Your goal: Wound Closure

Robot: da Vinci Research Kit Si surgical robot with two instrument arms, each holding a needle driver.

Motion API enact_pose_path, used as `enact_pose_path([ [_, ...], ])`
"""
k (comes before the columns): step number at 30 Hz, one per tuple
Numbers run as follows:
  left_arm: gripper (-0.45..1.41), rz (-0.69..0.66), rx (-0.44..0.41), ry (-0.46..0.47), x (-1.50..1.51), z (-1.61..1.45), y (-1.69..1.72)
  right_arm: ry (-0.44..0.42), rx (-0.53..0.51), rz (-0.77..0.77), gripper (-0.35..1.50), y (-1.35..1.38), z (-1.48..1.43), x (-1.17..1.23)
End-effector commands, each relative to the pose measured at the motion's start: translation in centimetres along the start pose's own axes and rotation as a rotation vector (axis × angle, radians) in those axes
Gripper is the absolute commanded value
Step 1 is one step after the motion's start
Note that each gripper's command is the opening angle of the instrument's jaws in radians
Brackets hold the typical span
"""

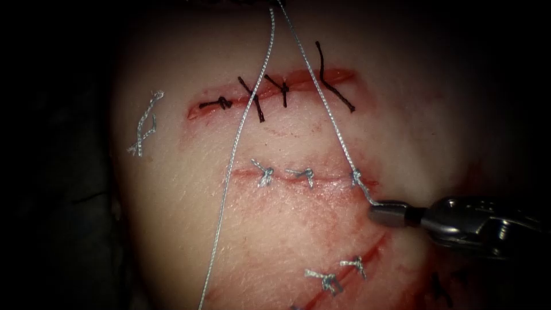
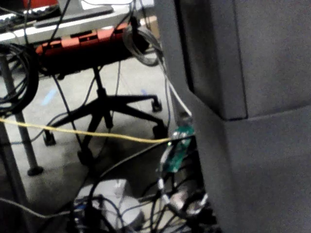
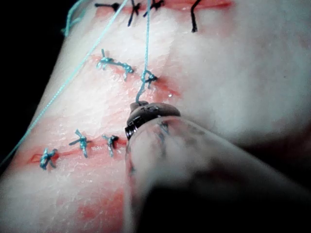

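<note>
On the pale tissue point(image 1: 189, 189) the middle cut point(image 1: 321, 179) carries three grey knots. The rightmost knot point(image 1: 356, 175) sits at the cut's right end. My right tool point(image 1: 380, 211) comes in from the right, just below and to the right of that knot, jaws shut on the short thread end leaving it. From the knot a long grey thread point(image 1: 321, 97) rises to the top edge; a second strand point(image 1: 229, 172) runs down across the cut's left end to the bottom edge. In the right wrist view the same jaws point(image 3: 140, 112) pinch the thread point(image 3: 146, 43) under the knot point(image 3: 147, 76).
An upper cut point(image 1: 298, 80) holds several black stitches. A lower cut point(image 1: 356, 258) at the right has grey knots. A loose piece of grey thread point(image 1: 146, 123) lies on the tissue's left. The left wrist view shows a chair base point(image 2: 104, 109) and cables on a floor.
</note>
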Motion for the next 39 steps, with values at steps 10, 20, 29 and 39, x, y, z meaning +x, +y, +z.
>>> enact_pose_path([
  [10,-0.45,-0.098,-0.029,0.004,0.24,0.33,-0.23,-0.036,-0.007,0.043,-0.35,-0.13,0.2,-0.27],
  [20,-0.45,-0.293,-0.114,0.01,0.33,0.68,-0.08,-0.074,-0.026,0.04,-0.35,-0.12,0.13,-0.42],
  [29,-0.45,-0.411,-0.1,0.109,0.64,0.88,0.21,-0.108,-0.021,0.021,-0.35,-0.15,0.17,-0.54],
  [39,-0.45,-0.43,0.056,0.223,0.7,0.76,0.23,-0.148,0.005,0.012,-0.35,-0.29,0.23,-0.63],
])
